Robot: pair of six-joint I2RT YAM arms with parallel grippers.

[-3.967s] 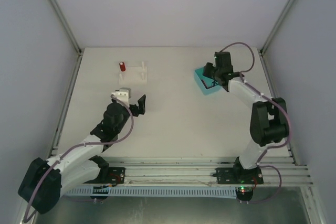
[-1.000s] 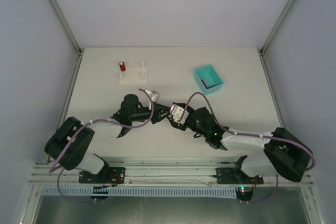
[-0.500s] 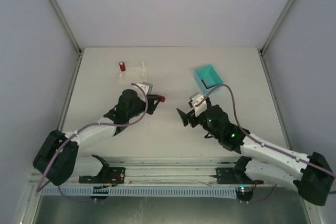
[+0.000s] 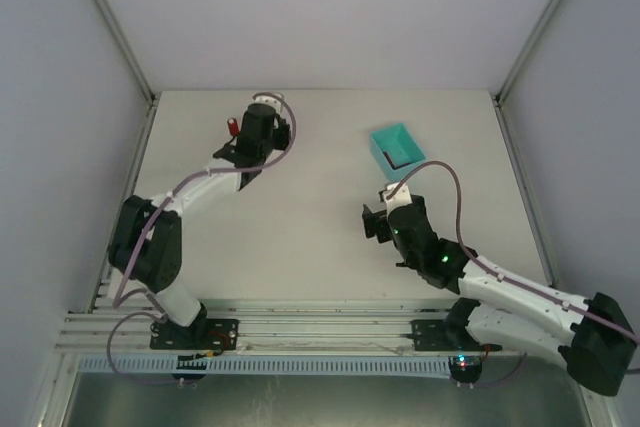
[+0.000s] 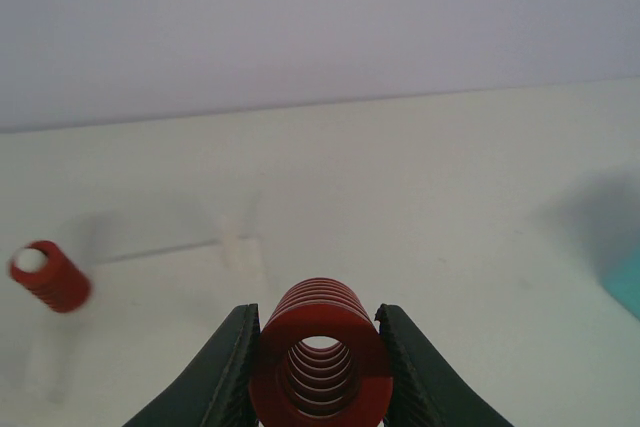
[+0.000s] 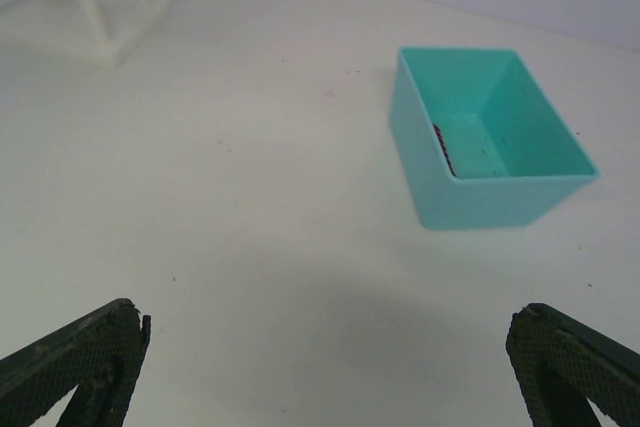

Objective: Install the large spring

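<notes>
The large red spring lies end-on between the black fingers of my left gripper, which is shut on it. It hangs just short of the white peg stand, whose bare peg stands ahead of the spring. A smaller red spring sits on the stand's left peg. My right gripper hovers over bare table at the centre right, open wide with nothing in it.
A teal bin stands at the back right, ahead of the right gripper, with a thin dark-red piece inside. The enclosure walls close in at the back and both sides.
The grippers met mid-table, then the right opened and drew back to the right. The left arm swung the large spring to the back left, up to the stand.
</notes>
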